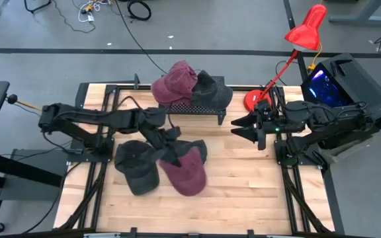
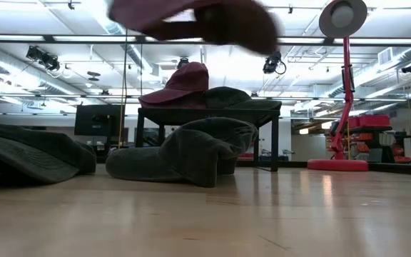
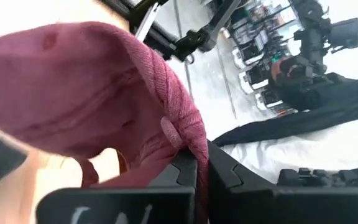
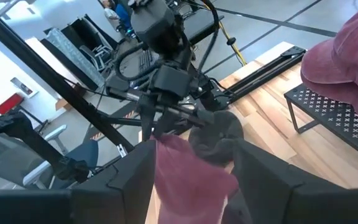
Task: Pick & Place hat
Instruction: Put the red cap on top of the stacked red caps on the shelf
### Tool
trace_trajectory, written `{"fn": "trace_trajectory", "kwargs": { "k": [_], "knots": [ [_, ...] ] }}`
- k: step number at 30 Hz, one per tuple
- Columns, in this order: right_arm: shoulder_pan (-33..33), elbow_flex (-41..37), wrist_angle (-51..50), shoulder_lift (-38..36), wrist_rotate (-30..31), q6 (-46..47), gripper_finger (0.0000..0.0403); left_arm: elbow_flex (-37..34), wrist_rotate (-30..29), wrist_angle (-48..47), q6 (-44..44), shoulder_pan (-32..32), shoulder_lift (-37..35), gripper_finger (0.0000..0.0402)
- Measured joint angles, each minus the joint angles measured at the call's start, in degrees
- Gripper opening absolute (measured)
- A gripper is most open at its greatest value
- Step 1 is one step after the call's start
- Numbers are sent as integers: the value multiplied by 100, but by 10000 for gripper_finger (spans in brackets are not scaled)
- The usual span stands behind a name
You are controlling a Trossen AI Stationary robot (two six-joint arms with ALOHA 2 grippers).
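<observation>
A maroon hat (image 1: pixel 185 173) hangs above the middle of the table with my left gripper (image 1: pixel 172 157) shut on it; the low view shows it high up (image 2: pixel 191 18). Two dark hats lie on the wood, one at the left (image 1: pixel 136 166) and one just beyond the gripper (image 1: pixel 196 147). At the far edge, a black perforated rack (image 1: pixel 197 107) carries another maroon hat (image 1: pixel 175 82) and a dark hat (image 1: pixel 212 89). My right gripper (image 1: pixel 238 129) is open in the air right of centre, pointing toward the table's left, with nothing between its fingers. My left gripper pinches the maroon hat's stitched edge (image 3: pixel 191 134) between its two fingers (image 3: pixel 229 177). The fingers come from the table's left, pointing slightly down. The hat hangs below them (image 4: pixel 191 171), slack and lifted clear of the table.
A red desk lamp (image 1: pixel 304 30) has its base (image 1: pixel 253 99) at the far right corner. A black box with a blue light (image 1: pixel 339 79) stands behind my right arm. Bare wood lies along the near edge (image 1: pixel 243 205).
</observation>
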Motion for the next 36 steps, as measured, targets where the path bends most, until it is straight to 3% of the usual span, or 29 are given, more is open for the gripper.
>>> {"fn": "trace_trajectory", "kwargs": {
  "k": [18, 36],
  "knots": [
    [0, 0, -106, 0, 363, -36, 214, 0, -97, 2246, -690, 36, 1365, 5],
    [0, 0, -122, 2, 450, -206, 214, 2, -148, 3749, -1392, 4, 2416, 14]
  ]
}}
